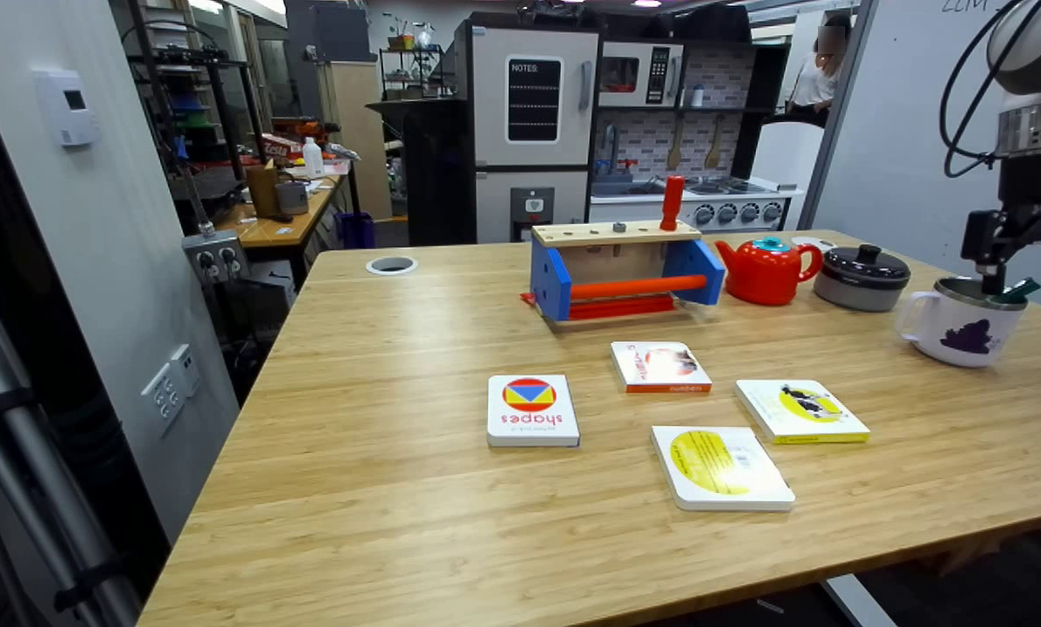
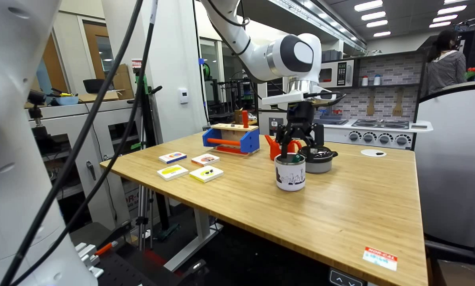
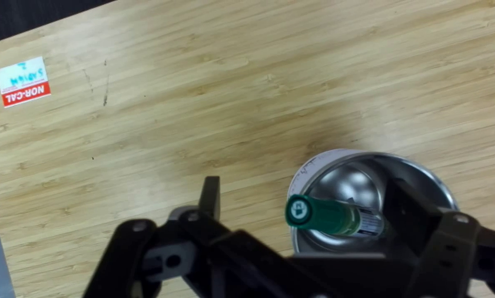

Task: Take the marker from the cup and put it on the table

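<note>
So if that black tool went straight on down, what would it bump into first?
Likely the inside of the cup: one finger of the tool points into it, the other hangs over the table. Depth is unclear, so the leaning marker could come first.

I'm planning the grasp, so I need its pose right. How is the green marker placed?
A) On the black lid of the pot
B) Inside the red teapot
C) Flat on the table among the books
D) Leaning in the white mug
D: in the wrist view the green marker slants inside the white mug, and in an exterior view its green end pokes out at the top.
</note>
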`<move>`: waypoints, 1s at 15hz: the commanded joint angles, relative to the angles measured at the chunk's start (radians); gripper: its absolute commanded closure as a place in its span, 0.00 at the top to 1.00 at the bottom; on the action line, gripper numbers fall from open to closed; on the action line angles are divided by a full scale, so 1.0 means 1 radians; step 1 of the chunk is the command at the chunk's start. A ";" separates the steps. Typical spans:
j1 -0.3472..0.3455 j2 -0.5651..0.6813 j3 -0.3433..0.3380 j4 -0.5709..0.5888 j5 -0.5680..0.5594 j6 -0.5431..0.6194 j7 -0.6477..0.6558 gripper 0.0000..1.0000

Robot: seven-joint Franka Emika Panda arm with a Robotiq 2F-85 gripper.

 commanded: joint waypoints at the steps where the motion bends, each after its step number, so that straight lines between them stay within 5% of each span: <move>1: -0.001 0.006 0.002 0.005 0.007 -0.012 0.007 1.00; 15: 0.000 0.002 0.001 0.003 -0.002 -0.005 0.000 1.00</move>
